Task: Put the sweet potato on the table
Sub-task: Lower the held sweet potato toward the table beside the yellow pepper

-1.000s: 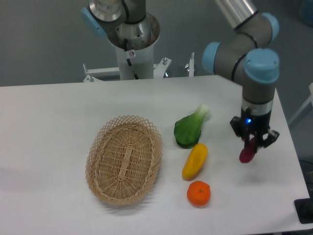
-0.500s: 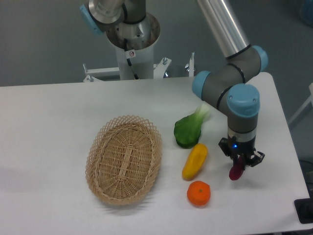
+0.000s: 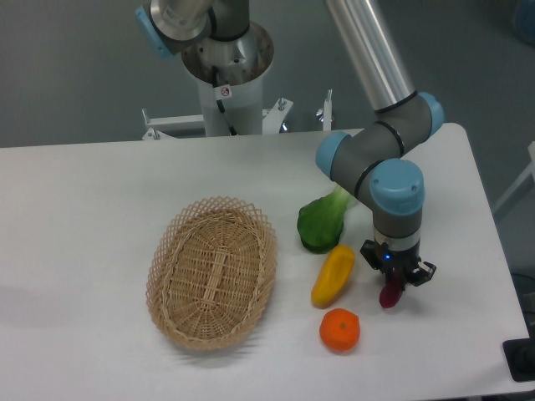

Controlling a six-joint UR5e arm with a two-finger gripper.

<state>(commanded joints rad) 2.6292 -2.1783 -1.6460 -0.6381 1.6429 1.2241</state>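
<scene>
One sweet potato, one yellow pepper, one orange, one leafy green and one wicker basket are in view, along with a single arm. The gripper points down with its fingers pinching the upper end of the sweet potato, which hangs nearly upright, its lower tip at or just above the table; contact cannot be told. It sits right of the pepper and up-right of the orange, close to both but touching neither. The green lies just behind the pepper, its pale stalk partly hidden by the arm. The basket stands well to the left, holding nothing.

The table is white, matte and smooth. Behind it rises the arm's white pedestal against a plain grey wall.
</scene>
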